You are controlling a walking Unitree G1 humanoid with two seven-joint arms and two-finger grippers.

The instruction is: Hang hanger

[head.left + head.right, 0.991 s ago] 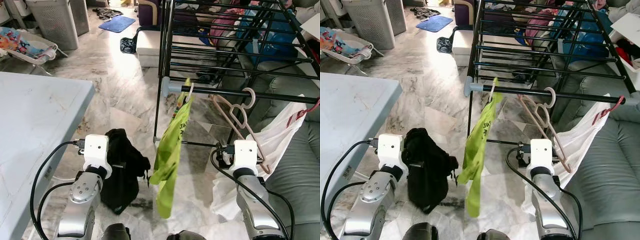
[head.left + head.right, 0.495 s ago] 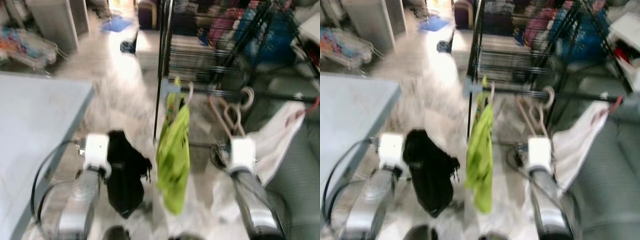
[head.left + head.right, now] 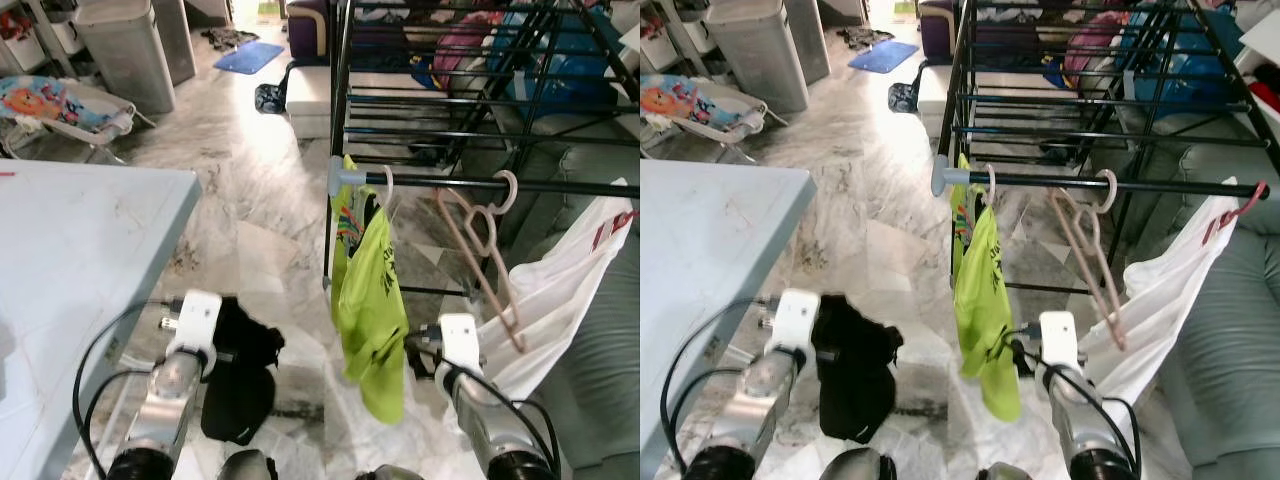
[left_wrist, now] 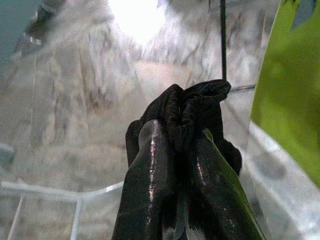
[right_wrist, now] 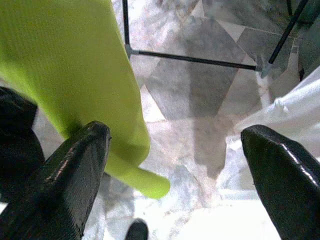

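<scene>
Nearest, the left gripper [image 4: 185, 150] has its fingers clamped on a black bunched cloth [image 3: 240, 370], while the right gripper [image 5: 175, 175] holds its fingers wide apart with nothing between them. Farther, a lime-green shirt on a white hanger [image 3: 370, 290] and a bare pink plastic hanger [image 3: 485, 250] hang from the black metal rack rail [image 3: 450, 182].

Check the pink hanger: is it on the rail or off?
On. The pink hanger has its hook looped over the black rail and dangles empty, tilted, between the green shirt and the white garment.
</scene>
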